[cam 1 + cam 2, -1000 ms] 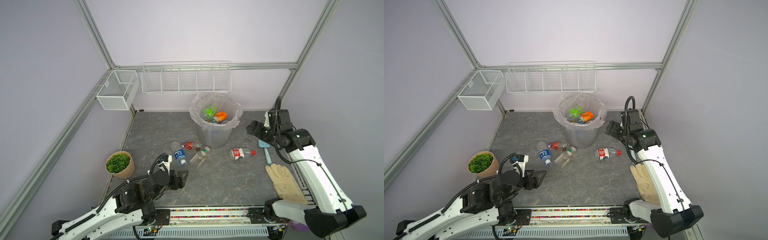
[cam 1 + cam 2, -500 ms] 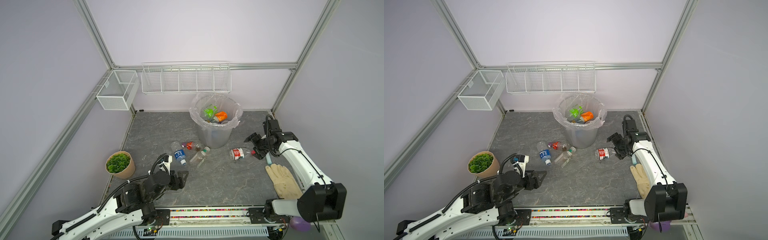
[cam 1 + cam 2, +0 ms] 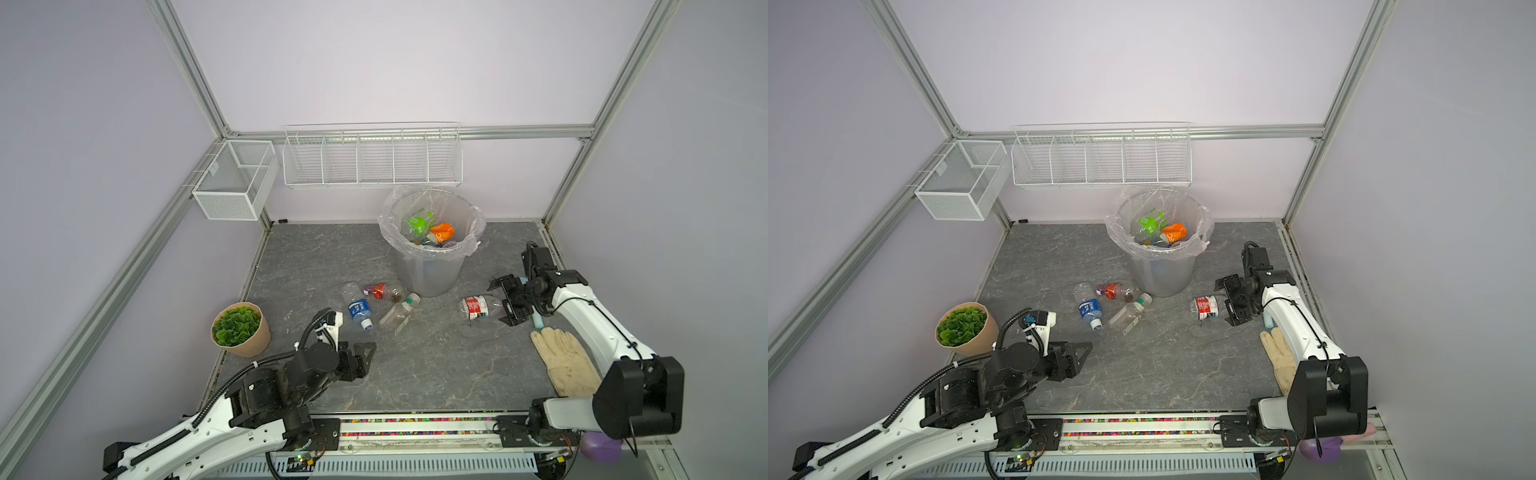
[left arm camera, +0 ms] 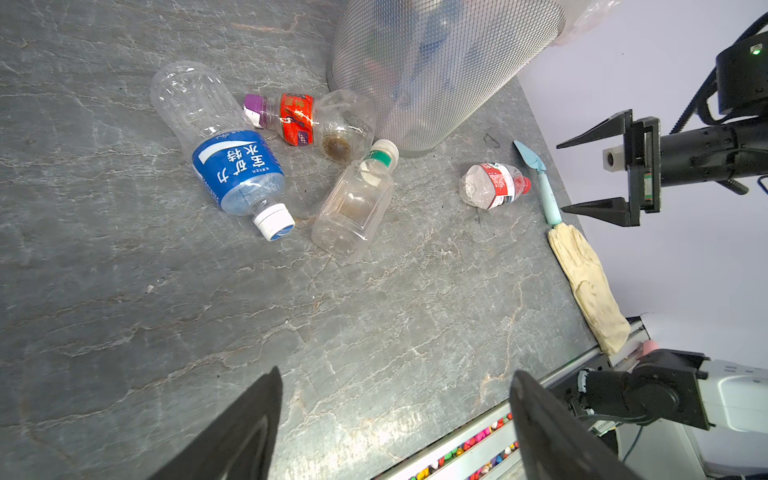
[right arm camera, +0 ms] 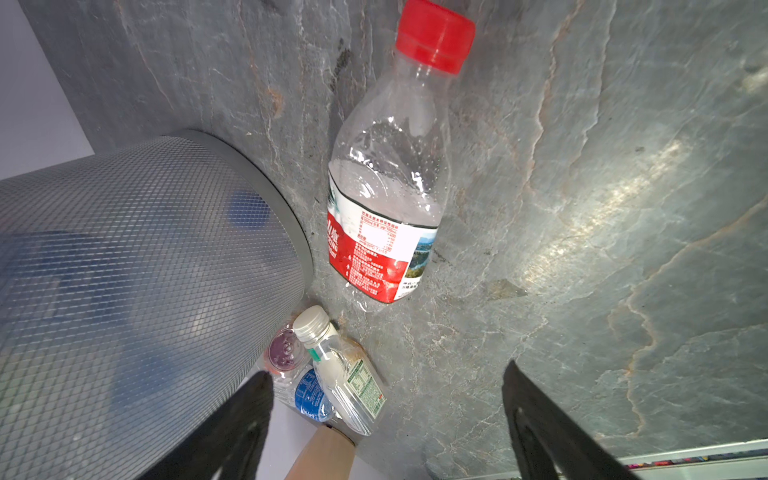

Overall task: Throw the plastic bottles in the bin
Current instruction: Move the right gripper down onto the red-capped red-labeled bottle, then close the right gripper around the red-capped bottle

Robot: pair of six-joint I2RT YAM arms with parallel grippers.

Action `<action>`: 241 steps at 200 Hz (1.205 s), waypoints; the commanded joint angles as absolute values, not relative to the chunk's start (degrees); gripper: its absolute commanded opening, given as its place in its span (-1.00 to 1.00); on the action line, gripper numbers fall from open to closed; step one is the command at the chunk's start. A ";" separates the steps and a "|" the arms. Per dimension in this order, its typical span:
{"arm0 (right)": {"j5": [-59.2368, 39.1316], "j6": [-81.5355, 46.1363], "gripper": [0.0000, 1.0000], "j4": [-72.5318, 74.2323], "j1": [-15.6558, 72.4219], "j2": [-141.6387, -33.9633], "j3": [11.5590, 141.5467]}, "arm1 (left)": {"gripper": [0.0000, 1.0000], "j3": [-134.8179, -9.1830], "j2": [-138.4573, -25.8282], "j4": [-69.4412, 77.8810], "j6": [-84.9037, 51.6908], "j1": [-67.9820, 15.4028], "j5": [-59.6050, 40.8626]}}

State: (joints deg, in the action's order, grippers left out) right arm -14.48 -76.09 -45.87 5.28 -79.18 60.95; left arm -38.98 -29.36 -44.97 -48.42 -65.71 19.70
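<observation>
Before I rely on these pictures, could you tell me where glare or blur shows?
Right wrist view: a glare streak on the table beside the red-capped bottle, itself sharp; the fingers of the right gripper look soft. Left wrist view: the blue-labelled bottle is crisp, the left gripper dark and soft at the edge. Both top views: even light, faint shadows, all sharp.

The desk (image 3: 415, 365) is a grey, veined, stone-look slab, matt with a faint sheen and slightly rough. The bin (image 3: 428, 274) has a fine grey matt mesh wall lined with a thin, clear, glossy plastic bag (image 3: 388, 216), and the plastic bottles (image 4: 224, 158) are clear and glossy, some crumpled, with smooth printed labels. The wire baskets (image 3: 372, 162) are white-coated metal, the frame rails (image 3: 519, 132) bare brushed metal, the glove (image 3: 567, 365) cream, matt and coarse, and the plant pot (image 3: 253, 345) matt brown and paper-like.
</observation>
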 commanded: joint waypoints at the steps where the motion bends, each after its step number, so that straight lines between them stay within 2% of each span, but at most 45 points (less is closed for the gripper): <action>1: -14.85 -80.01 0.78 -42.75 5.01 -81.71 59.43 | 0.70 -38.16 -29.09 -45.88 -49.48 -66.03 20.68; 200: -11.34 -77.86 0.78 -39.49 9.76 -102.82 65.91 | 0.71 -39.80 -27.84 -48.42 -49.34 -66.04 21.63; 241: -11.11 -74.60 0.87 -40.03 9.65 -106.00 67.59 | 0.71 -40.00 -27.45 -49.06 -49.48 -66.09 21.71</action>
State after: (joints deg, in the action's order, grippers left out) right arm -12.25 -75.53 -39.35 9.47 -105.01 66.85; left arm -39.00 -28.36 -47.09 -48.84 -65.71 20.18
